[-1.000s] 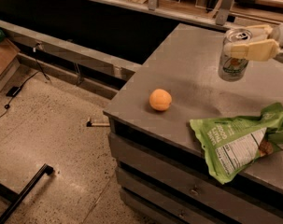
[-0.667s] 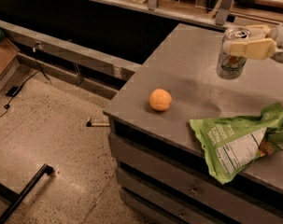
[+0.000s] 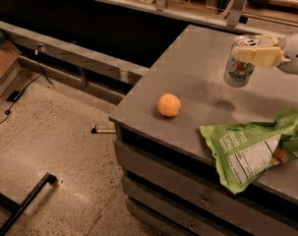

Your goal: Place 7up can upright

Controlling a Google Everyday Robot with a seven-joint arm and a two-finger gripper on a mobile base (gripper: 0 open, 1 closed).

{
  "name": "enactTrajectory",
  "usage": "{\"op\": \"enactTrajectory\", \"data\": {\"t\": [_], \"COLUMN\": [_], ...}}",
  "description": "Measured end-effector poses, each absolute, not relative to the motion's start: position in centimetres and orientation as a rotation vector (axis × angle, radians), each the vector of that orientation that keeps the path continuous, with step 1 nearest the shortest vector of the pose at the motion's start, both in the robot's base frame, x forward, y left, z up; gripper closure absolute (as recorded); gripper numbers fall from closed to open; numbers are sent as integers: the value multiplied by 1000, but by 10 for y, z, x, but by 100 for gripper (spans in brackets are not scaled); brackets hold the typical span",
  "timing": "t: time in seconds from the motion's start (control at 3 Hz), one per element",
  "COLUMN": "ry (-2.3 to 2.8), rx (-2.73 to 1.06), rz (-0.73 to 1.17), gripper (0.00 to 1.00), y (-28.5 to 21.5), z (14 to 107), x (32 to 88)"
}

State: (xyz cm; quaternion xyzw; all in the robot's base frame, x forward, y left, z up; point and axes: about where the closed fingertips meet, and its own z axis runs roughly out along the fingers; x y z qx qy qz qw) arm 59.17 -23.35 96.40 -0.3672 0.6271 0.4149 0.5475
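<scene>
The single camera view looks down across a flat grey table top (image 3: 197, 82) with drawers below its front edge and a speckled floor (image 3: 55, 146) to the left. Near the table's far right side, the small silver-white aluminium 7up can (image 3: 238, 65) with green lettering is pinched around its upper half by the robot's cream-coloured two-finger gripper (image 3: 252, 54), which reaches in from the right edge. The can's long axis runs close to vertical, its lid with the pull tab pointing up and leaning slightly toward the camera. Its base appears to hang just above the surface, with a soft shadow lying apart from it on the table. The can is likely light, thin-walled and smooth, so it could dent or slip; a moderate hold across the round side wall suits it best. A round orange fruit (image 3: 168, 105) sits well apart to the left, and a crumpled green snack bag (image 3: 252, 149) lies near the front right.
</scene>
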Motion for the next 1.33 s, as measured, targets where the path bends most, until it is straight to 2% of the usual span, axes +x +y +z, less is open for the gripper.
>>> {"op": "enactTrajectory", "data": {"t": [0.33,1.33], "ry": [1496,1505], "rx": [-848,-810], "rz": [1010,1046], "gripper": [84,13], "y": [-238,-249], "z": [950,923], "x": [599,609]}}
